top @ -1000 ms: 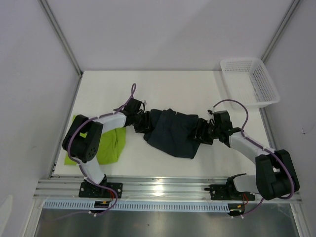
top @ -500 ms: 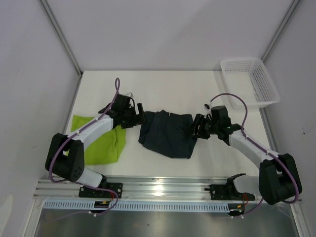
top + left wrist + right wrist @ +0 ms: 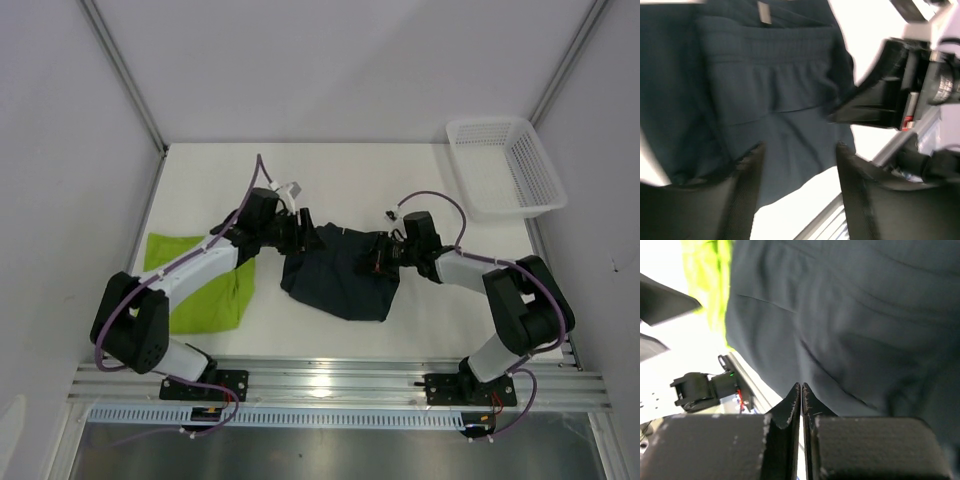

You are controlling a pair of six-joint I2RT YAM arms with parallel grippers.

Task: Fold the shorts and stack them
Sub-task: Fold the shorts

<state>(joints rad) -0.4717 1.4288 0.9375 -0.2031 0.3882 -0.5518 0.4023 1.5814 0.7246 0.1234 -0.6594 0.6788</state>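
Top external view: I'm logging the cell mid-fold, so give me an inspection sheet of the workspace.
Surface: white table.
Job's things: navy shorts bunched at centre; lime green shorts at left, partly under the left arm.
Clutter: white mesh basket at far right corner, nothing seen inside.
Hands: left hand open over the navy shorts; right hand shut at their right side.
Cables: purple cables loop off both arms.
Surroundings: white walls; metal rail along near edge.

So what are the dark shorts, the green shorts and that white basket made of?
Dark shorts: soft cloth, matte. It wrinkles and has a gathered, stretchy-looking waistband.
Green shorts: soft cloth too, matte and creased.
Basket: probably stiff plastic, white, its walls full of little holes.
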